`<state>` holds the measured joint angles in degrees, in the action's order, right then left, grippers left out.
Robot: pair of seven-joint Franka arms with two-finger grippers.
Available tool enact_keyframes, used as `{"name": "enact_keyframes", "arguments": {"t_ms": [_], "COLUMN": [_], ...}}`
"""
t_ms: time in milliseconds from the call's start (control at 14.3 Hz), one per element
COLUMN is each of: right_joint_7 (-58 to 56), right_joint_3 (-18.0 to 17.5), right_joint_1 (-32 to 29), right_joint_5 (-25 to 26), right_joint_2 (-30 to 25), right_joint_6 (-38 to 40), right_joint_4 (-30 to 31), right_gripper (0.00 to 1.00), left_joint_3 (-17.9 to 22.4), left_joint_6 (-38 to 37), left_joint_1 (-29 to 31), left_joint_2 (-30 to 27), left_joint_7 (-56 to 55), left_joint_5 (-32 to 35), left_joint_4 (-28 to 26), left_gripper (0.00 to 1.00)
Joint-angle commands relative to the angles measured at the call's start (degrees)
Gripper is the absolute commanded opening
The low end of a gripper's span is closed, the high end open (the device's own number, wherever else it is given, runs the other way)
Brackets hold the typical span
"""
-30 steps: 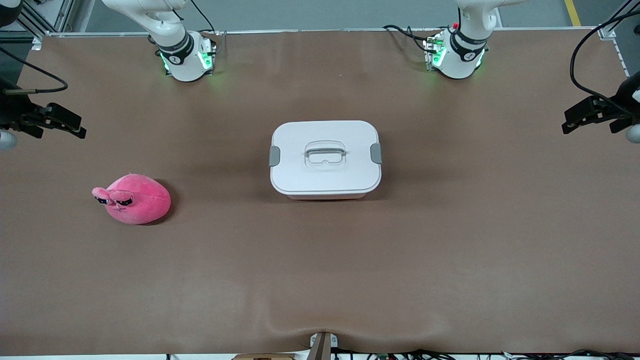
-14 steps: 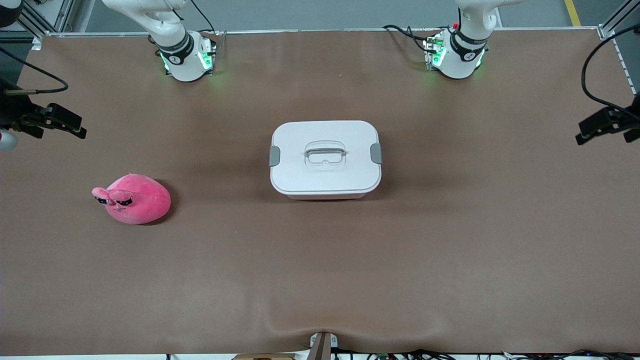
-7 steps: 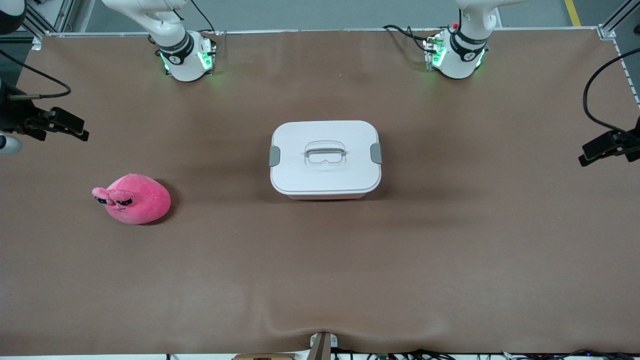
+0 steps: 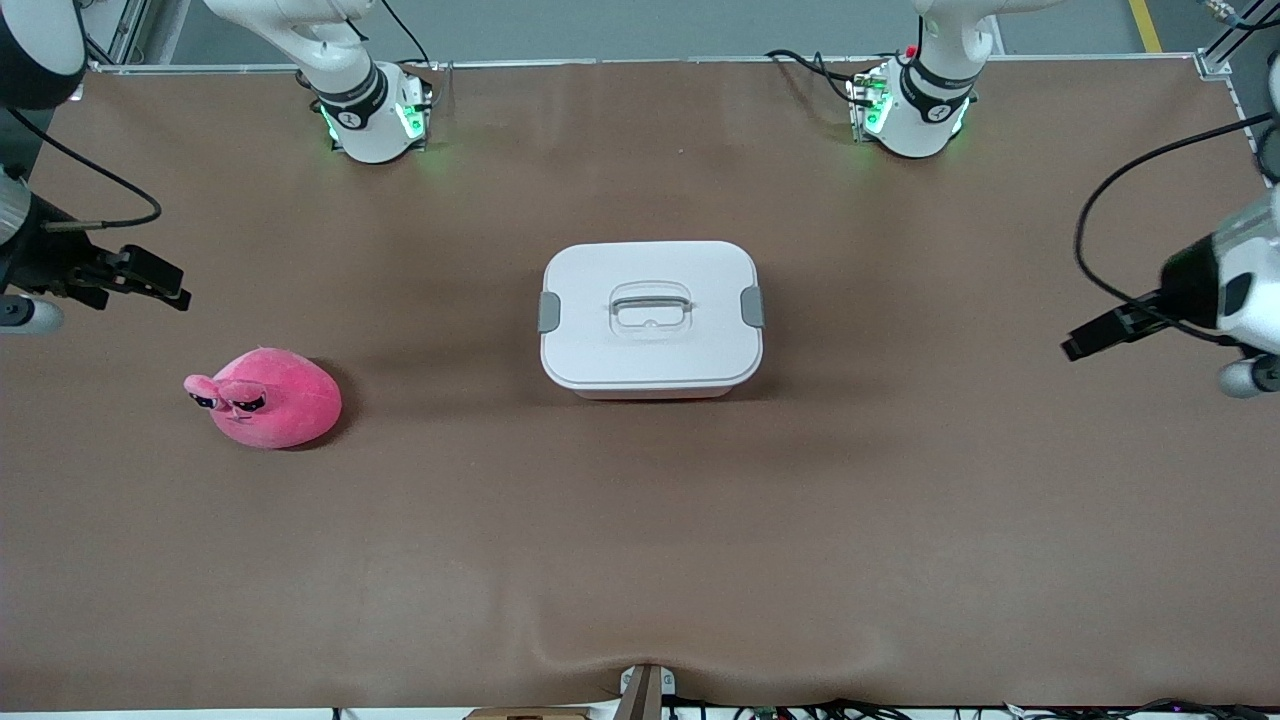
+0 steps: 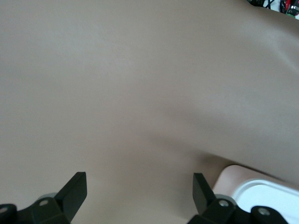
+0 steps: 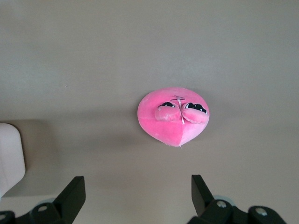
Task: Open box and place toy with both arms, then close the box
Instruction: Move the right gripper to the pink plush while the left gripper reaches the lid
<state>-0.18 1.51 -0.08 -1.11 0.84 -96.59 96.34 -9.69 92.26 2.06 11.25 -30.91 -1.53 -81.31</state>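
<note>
While the closed box (image 4: 651,318) sits mid-table (image 4: 640,520) and the toy (image 4: 268,397) lies toward the right arm's end, the left gripper (image 5: 139,191) and right gripper (image 6: 138,192) hang spread over bare brown cloth.

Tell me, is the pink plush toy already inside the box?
No, the toy sits on the bare table toward the right arm's end, apart from the box, whose white lid is on.

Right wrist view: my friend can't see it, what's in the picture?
A pink toy with droopy eyes sits on the brown table. The right gripper hangs open above it, and a corner of the box peeks in.
</note>
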Motion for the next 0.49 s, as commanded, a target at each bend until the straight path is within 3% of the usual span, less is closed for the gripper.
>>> {"name": "enact_keyframes", "arguments": {"t_ms": [0,419], "right_joint_7": [-3.4,-15.8], "right_joint_3": [0.2,0.3], "right_joint_1": [-0.5,-2.6], "right_joint_5": [0.2,2.3], "right_joint_2": [-0.6,1.6], "right_joint_6": [-2.9,-10.9], "right_joint_4": [3.4,7.9], "right_gripper": [1.00,1.00], "left_joint_3": [0.3,0.1], "left_joint_6": [-0.4,0.7], "left_joint_1": [-5.0,-11.3], "left_joint_2": [1.4,2.5], "left_joint_7": [-10.3,-29.4], "left_joint_5": [-0.4,-0.8], "left_joint_4": [1.5,1.6], "left_gripper": [1.00,1.00]}}
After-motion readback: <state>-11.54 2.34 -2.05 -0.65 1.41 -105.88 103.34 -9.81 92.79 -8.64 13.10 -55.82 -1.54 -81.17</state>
